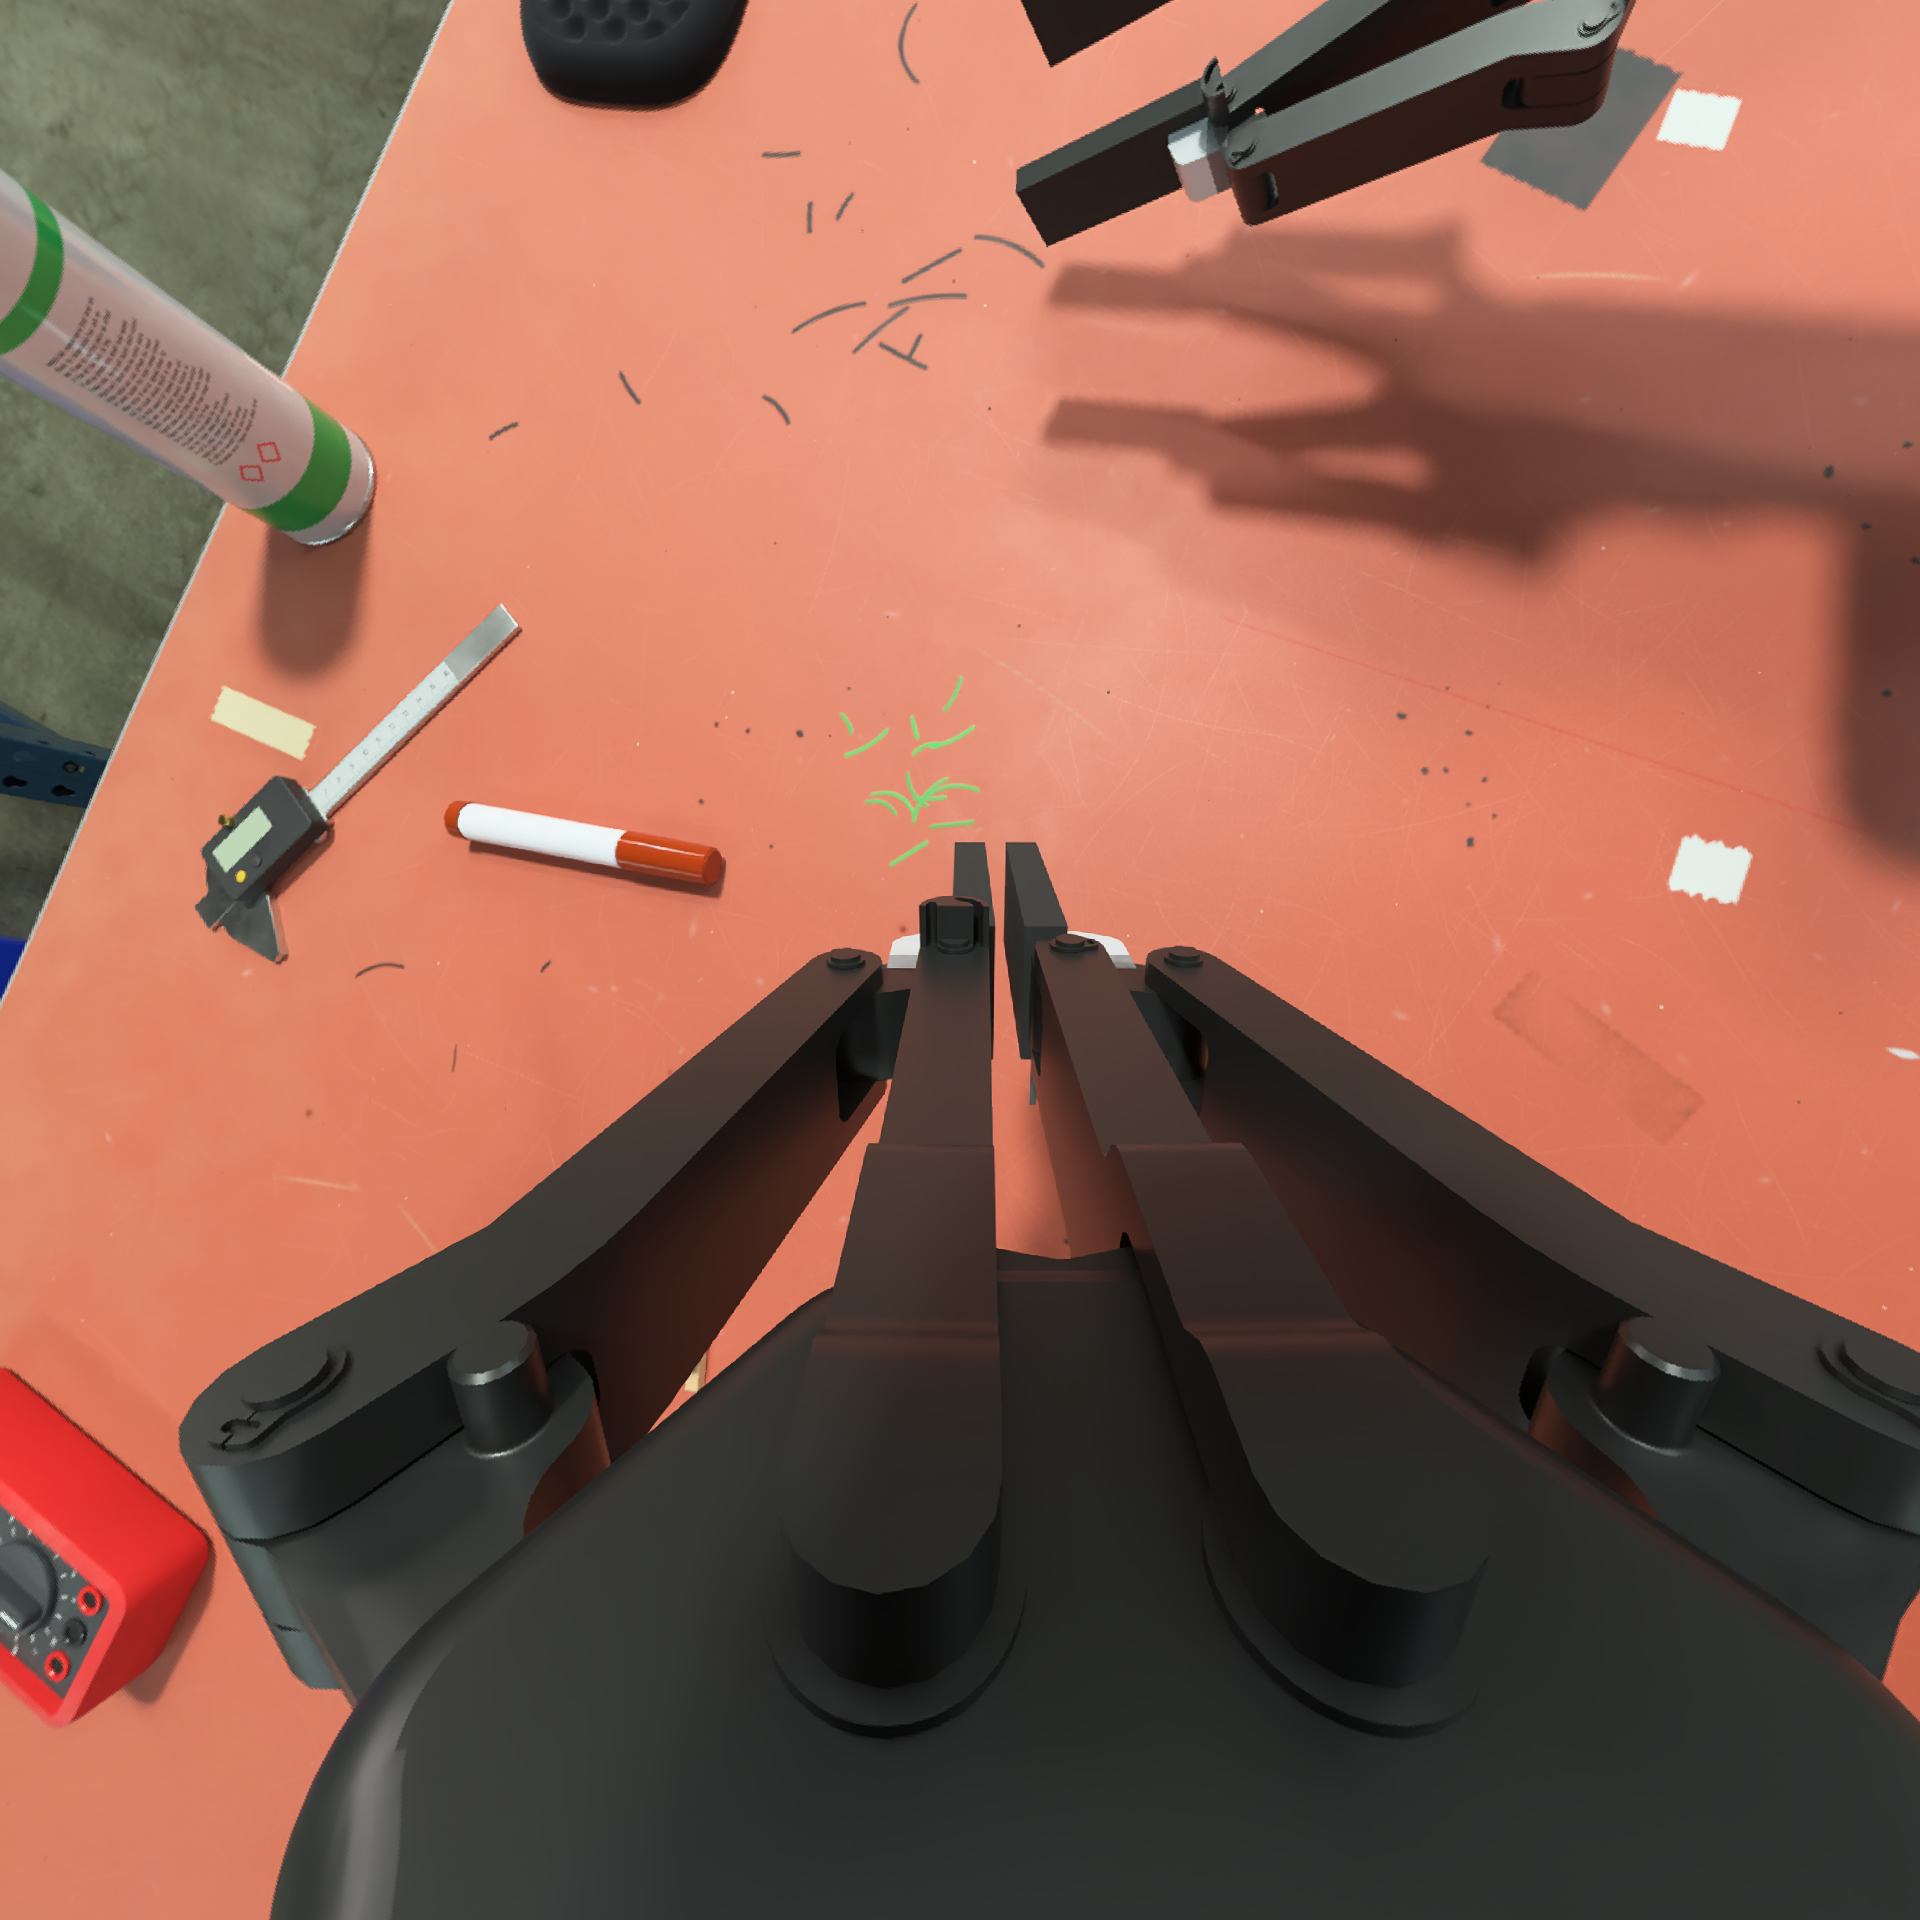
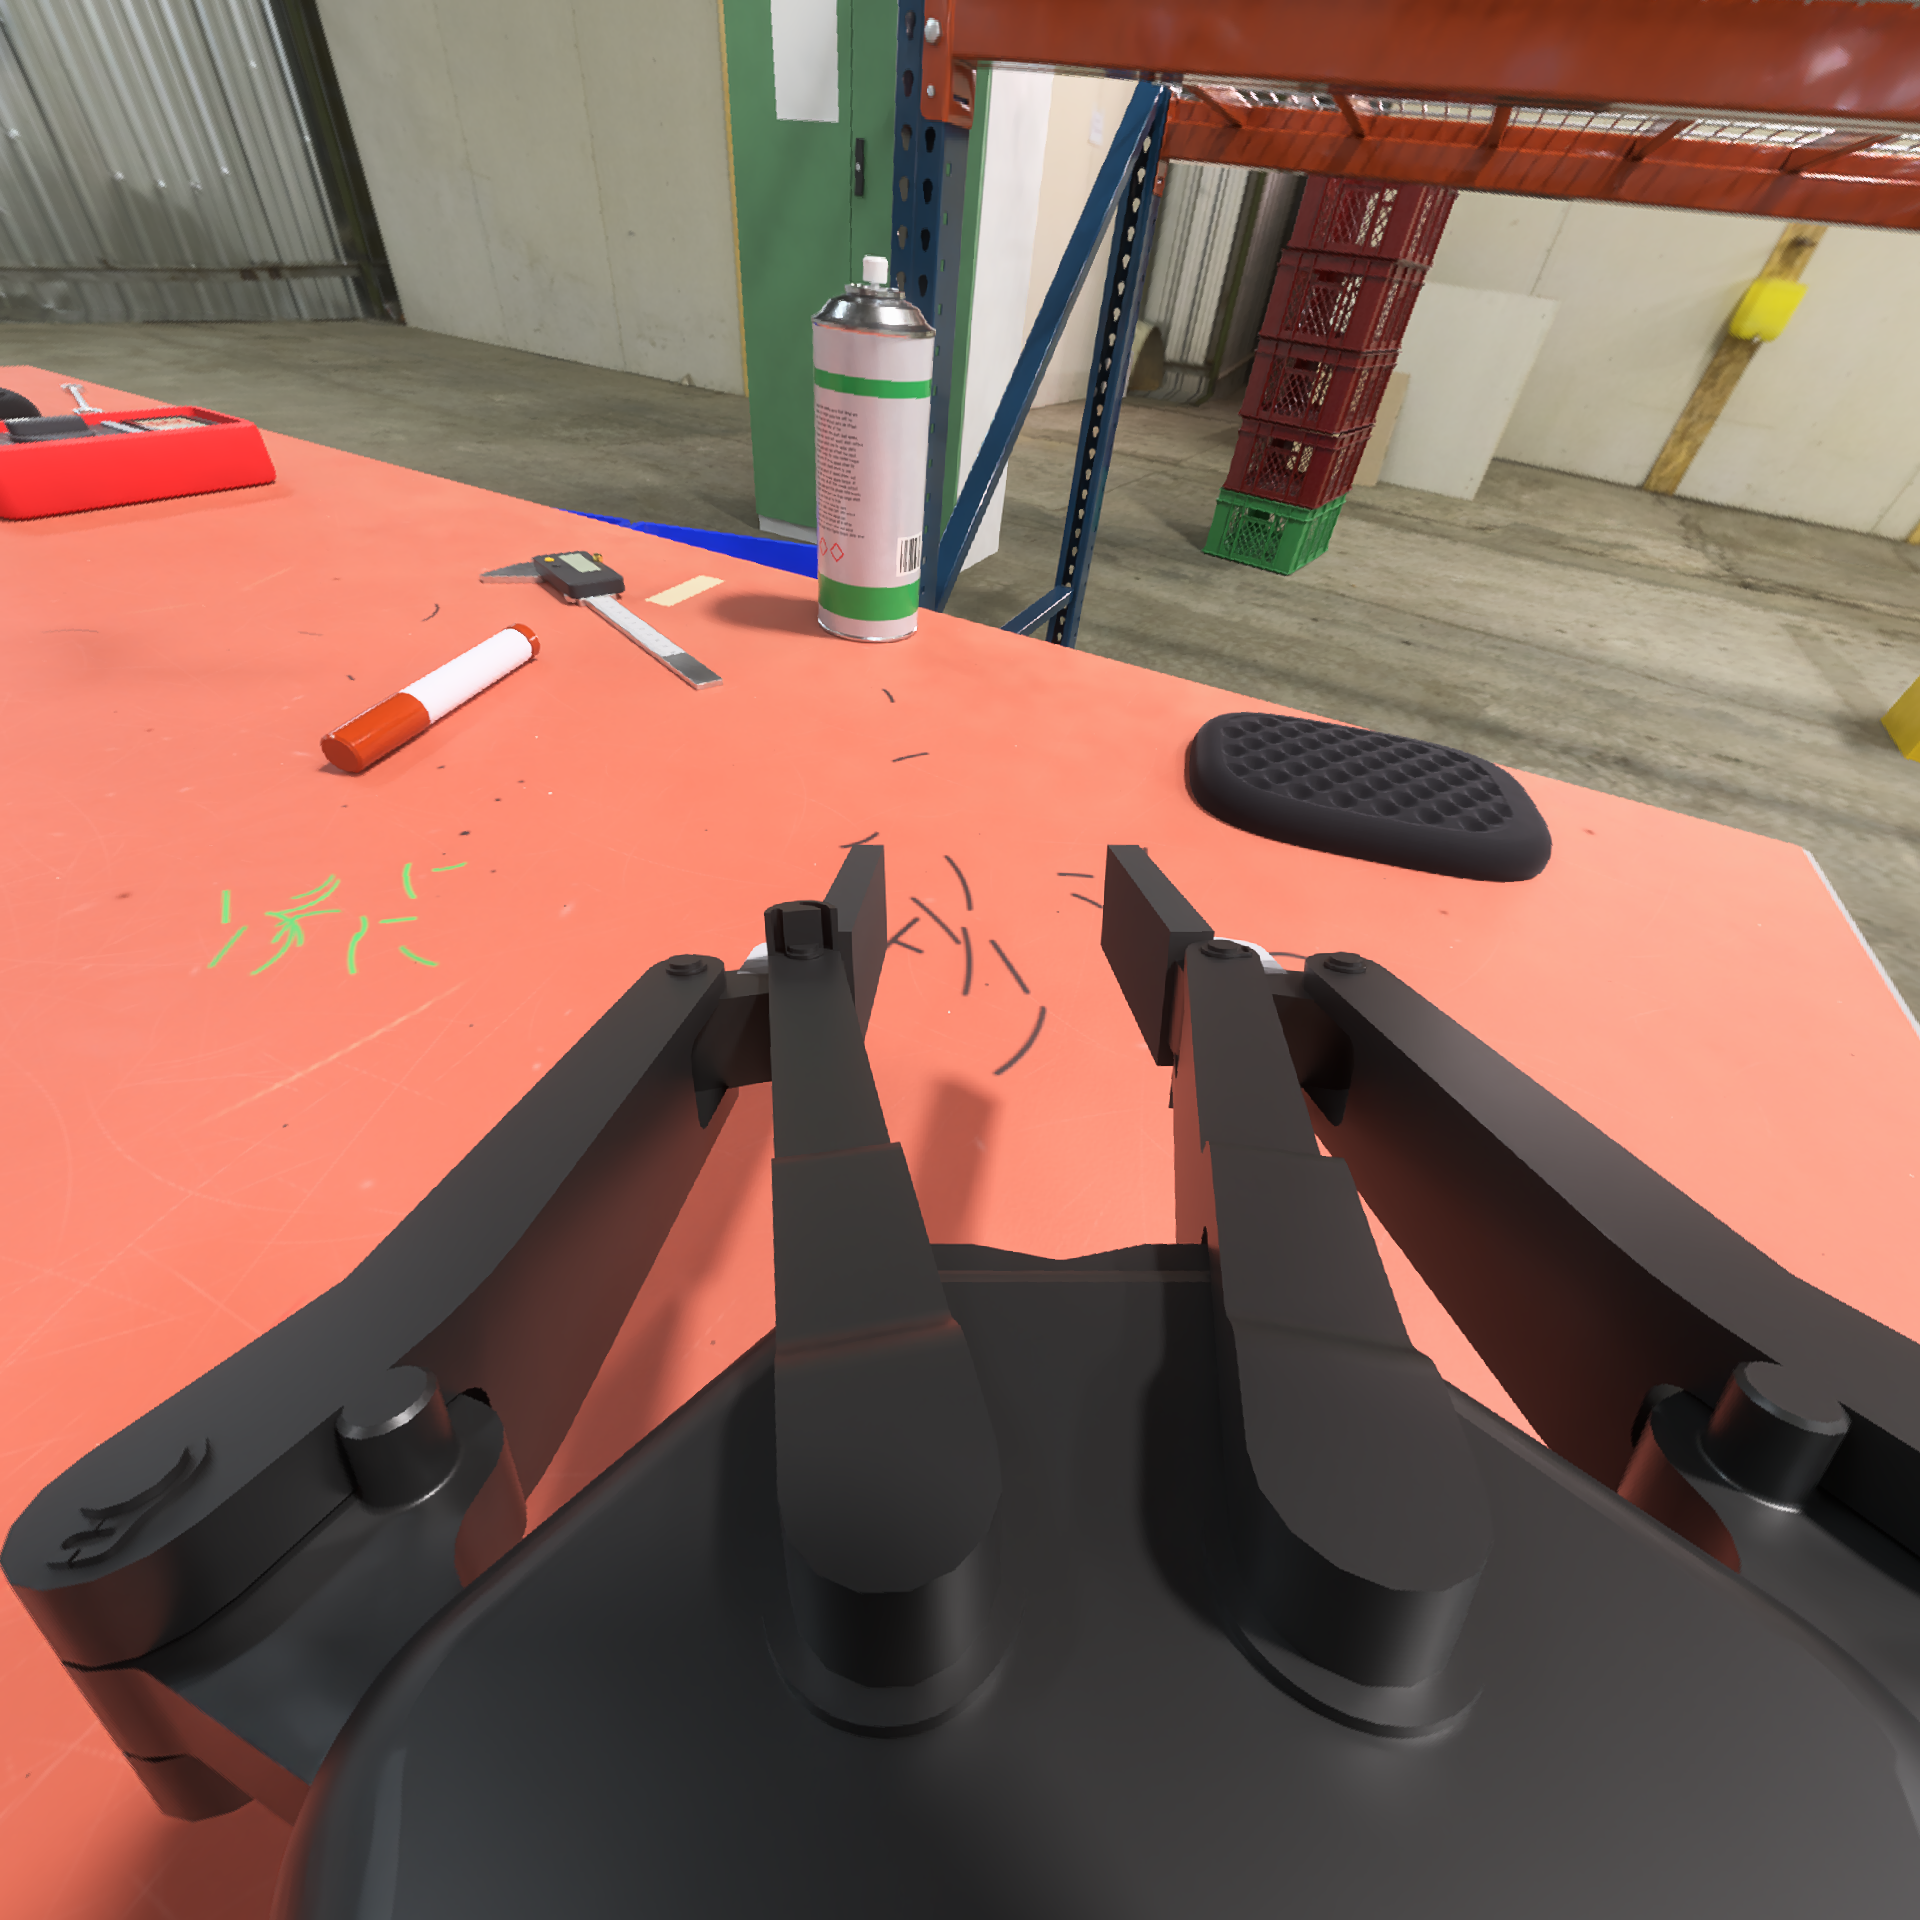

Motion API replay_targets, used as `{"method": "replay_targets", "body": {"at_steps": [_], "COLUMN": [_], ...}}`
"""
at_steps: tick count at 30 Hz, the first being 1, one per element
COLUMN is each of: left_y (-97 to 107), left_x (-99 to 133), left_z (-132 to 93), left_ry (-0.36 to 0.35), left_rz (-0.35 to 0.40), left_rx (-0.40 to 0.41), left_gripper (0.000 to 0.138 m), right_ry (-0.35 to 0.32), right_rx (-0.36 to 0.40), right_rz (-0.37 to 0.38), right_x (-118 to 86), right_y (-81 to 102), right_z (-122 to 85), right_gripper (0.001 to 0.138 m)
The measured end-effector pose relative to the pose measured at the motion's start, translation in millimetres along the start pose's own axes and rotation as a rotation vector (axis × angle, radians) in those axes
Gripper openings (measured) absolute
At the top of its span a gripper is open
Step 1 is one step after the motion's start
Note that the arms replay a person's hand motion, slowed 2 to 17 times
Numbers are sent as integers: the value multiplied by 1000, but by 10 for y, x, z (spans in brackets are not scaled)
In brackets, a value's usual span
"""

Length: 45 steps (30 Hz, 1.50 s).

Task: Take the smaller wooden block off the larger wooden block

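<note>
Neither wooden block shows in either view, so where the smaller block sits on the larger one cannot be told from here. By my judgement the task is at its search-and-approach step: nothing is held and no block has been reached.

The left tool (image 1: pixel 994 868) hangs over the middle of the salmon-coloured counter (image 1: pixel 1247 644), its two fingers pressed nearly together with only a thin slit between them and nothing in it. Just beyond its tips lie green scribbles (image 1: pixel 914 774) on the counter top. Toward the counter's left edge in this view lie a red-capped marker (image 1: pixel 582 840), a digital caliper (image 1: pixel 312 800), a strip of tan tape (image 1: pixel 262 722) and a spray can (image 1: pixel 177 395) standing near the edge; a red meter (image 1: pixel 73 1548) sits at the near left edge.

The right tool (image 2: pixel 995 883) is spread, its fingers well apart and empty, hovering low over black pen marks (image 2: pixel 966 956). A black honeycomb pad (image 2: pixel 1366 795) lies ahead of it near the counter's far right corner. In the left wrist view the same tool (image 1: pixel 1049 203) appears at the far side, again with nothing between its fingers.

The next move, I judge, calls for turning one camera toward the unseen part of the counter to find the stacked blocks, then bringing the spread right tool over the smaller block with its fingers on either side, clear of the larger one beneath.
</note>
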<state>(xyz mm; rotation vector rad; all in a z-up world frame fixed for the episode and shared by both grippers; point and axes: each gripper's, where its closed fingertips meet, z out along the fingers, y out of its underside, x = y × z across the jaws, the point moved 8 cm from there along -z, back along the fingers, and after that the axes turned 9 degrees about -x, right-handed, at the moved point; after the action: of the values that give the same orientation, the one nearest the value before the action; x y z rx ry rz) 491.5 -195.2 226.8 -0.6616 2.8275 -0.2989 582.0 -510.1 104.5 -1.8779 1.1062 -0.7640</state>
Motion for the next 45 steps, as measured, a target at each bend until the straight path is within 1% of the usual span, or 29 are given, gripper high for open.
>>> {"method": "replay_targets", "body": {"at_steps": [2,4,8,11,17,23,28,33,40,45], "left_y": [-79,-217,-493,-658,-944,-1174,-1309,-1389,-1445,-1462], "left_x": [-12,-39,-85,-111,-169,-193,-207,-214,-217,-214], "left_z": [52,130,359,547,913,1233,1438,1592,1741,1792], "left_ry": [6,14,41,62,94,132,145,141,133,132], "left_rz": [9,19,32,38,43,42,46,52,60,65], "left_rx": [-2,-2,-11,-25,-57,-81,-98,-124,-161,-177], "left_gripper": [5,5,5,5,5,5,5,5,5,5], "right_ry": [3,6,11,10,3,0,-6,-13,-23,-27], "right_rx": [2,5,9,7,2,-1,3,5,4,4], "right_rz": [-2,-4,-6,-4,-4,1,14,28,45,50], "right_x": [5,13,26,32,41,55,68,85,104,112], "right_y": [-2,-6,-8,-4,4,9,10,12,14,14], "right_z": [-3,-7,-13,-12,-7,-6,-9,-10,-10,-11], "right_gripper": [56,56,56,56,56,56,56,55,55,55]}}
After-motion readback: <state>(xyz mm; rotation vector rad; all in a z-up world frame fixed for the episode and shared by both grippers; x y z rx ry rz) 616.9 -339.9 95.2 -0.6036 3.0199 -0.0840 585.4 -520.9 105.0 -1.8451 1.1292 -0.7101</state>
